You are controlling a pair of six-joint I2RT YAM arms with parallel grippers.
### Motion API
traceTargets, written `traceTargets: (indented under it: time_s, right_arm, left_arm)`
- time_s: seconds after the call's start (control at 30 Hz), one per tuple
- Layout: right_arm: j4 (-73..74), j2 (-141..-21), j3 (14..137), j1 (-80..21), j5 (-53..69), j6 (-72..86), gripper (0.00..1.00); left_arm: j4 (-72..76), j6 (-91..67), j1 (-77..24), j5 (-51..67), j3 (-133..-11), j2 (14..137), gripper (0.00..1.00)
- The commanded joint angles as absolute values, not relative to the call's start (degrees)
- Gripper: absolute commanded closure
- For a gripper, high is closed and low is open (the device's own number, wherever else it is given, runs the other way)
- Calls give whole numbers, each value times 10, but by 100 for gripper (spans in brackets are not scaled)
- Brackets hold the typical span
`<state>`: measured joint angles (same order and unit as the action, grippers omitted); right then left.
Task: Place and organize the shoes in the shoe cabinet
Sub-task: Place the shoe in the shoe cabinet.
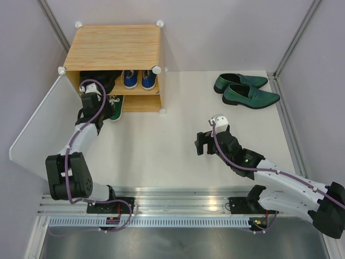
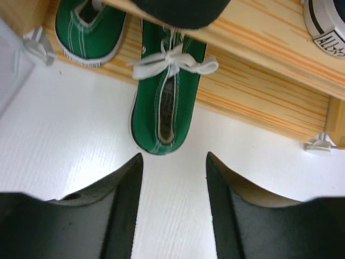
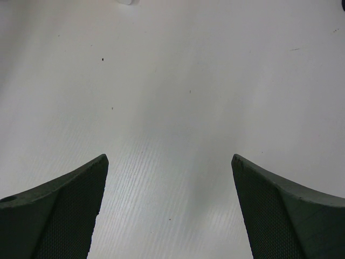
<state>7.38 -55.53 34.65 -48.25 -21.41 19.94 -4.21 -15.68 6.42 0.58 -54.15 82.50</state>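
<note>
Starting with the biggest piece, you are facing the shoe cabinet (image 1: 116, 46) at the far left of the table (image 1: 161, 151), with its frosted door panel (image 1: 38, 129) swinging wide open to the left. On the upper shelf the black ankle boots (image 1: 102, 81) are sitting beside the blue sneakers (image 1: 139, 79). The dark-green loafers (image 1: 248, 90) are lying together on the far right of the table, well apart from the cabinet and waiting to go in.

Down on the lower shelf the green sneakers (image 1: 115, 105) are resting side by side, though one green sneaker (image 2: 164, 116) is poking its heel out past the shelf's front edge.

Your left gripper (image 2: 174, 156) is hanging just behind that heel with its jaws apart and nothing between them. Your right gripper (image 3: 169, 157) is hovering over bare table, jaws spread wide and holding nothing.

Judging by their looks, the loafers are likely handling as light, stiff and slippery. You are probably better off pinching one side wall at the mouth than the glossy toe. The canvas sneaker is probably giving softly, so push squarely on its heel.
</note>
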Motion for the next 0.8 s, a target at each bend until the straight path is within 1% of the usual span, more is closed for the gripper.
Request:
traceTargets:
  time_s: [0.0,0.07,0.1,0.17,0.2,0.5,0.77]
  right_arm:
    - [62,-539,357,-482,-207,206,2]
    - [62,-534,356,-483,-207,207,2]
    - [62,-534,356,-483,-206,208,2]
    - [62,-531,353,-483,-202,208,2]
    - [62,-531,353,-483,-200,208,2]
    - [60,-537,353,-483,-202,207,2]
    - [60,-554,357,-483,-210,205,2]
  left_arm:
    - [-44,-231,66,4,-498,775,53]
    - [-26,-258,65,4,-453,752,61]
    - [-15,-282,66,4,-419,732,71]
    - [20,-306,66,2,-391,721,76]
    - [25,-309,66,-23,-383,721,77]
    - [40,-301,66,-57,-407,804,79]
    - [96,-307,66,-62,-428,862,79]
